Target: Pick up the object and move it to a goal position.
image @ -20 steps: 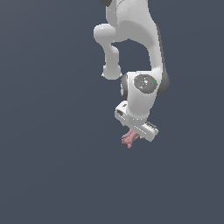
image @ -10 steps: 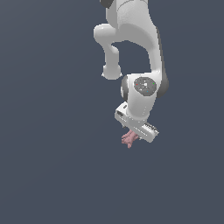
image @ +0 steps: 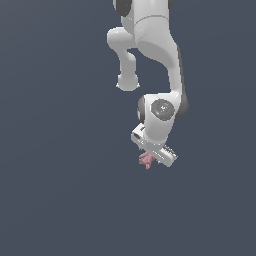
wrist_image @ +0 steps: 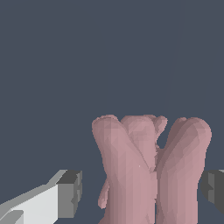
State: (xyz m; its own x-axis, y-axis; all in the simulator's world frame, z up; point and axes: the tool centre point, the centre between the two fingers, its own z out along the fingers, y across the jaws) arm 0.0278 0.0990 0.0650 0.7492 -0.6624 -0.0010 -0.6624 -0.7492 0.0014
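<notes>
We see the white tool at the end of the arm, pointing down against a plain dark grey background. The pink object sits just beneath it, mostly hidden by the tool body. In the wrist view the object fills the space between two grey fingertips, one touching it, one slightly apart; we cannot tell whether it is gripped. No writing shows. The arm sits slightly lower than a second ago.
</notes>
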